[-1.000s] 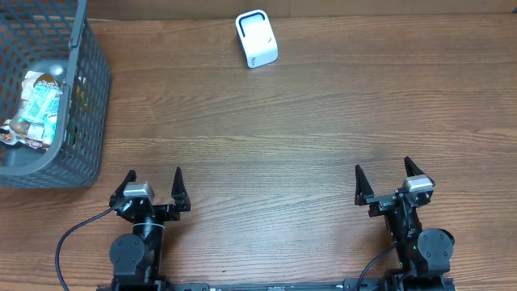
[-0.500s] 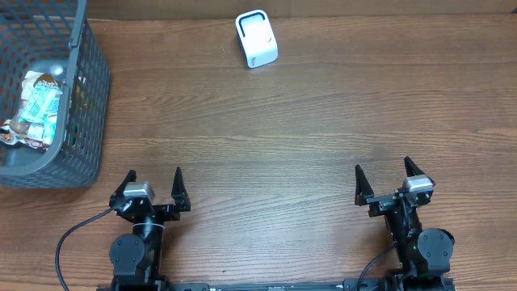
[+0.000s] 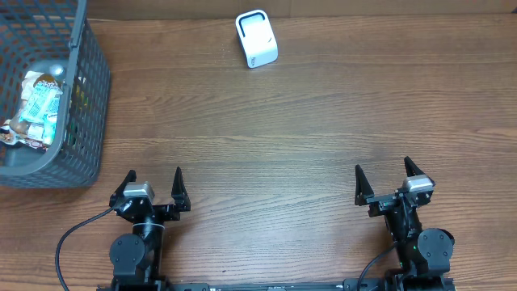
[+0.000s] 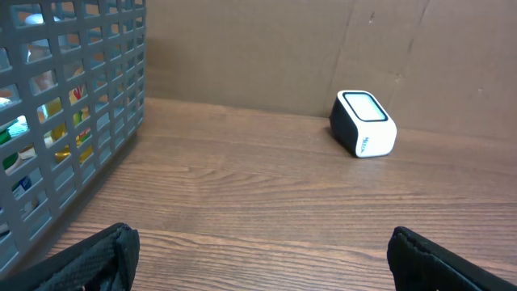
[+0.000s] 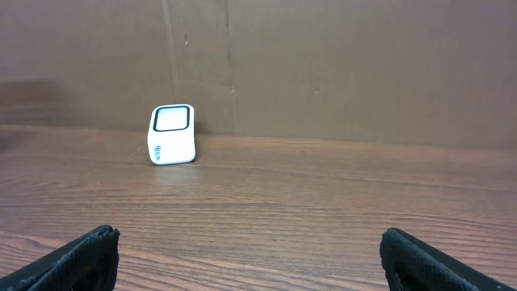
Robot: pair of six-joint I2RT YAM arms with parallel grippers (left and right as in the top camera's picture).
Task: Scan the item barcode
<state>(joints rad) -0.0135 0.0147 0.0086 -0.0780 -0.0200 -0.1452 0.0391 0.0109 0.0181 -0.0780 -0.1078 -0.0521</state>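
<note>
Item: printed packet (image 3: 40, 103), teal and white. Lying inside the basket at the far-left corner of the desk (image 3: 283, 129). Long axis running from far edge toward near edge, far end leaning slightly right. Printed face up; too small to tell where the barcode sits.

Tool, left: left gripper (image 3: 153, 179), parked at the near edge, left of centre. Jaws spread fully wide, tips pointing toward the far edge. Holding nothing, touching nothing. Well apart from the basket. Dark fingers (image 4: 89, 259) just showing at the bottom corners of the left wrist view, bare wood between them.

Tool, right: right gripper (image 3: 383, 174), parked at the near edge, right of centre. Jaws likewise spread fully wide, tips toward the far edge. Empty, in contact with nothing.

Tool, scanning: barcode scanner (image 3: 257, 39), small white block with a black-rimmed window. Standing at the far edge, near the middle. Window on the upper face, slanted toward the near edge. Well apart from both grippers and from the basket.

Container: basket (image 3: 93, 105), grey plastic mesh, upright, partly cut off by the frame. Contents: the packet, a silvery item (image 3: 55, 71) beside it on the far side, a brown wrapper (image 3: 16, 137) toward the near-left. Yellow and green pieces glimpsed through the mesh in the left wrist view, not identifiable.
</note>
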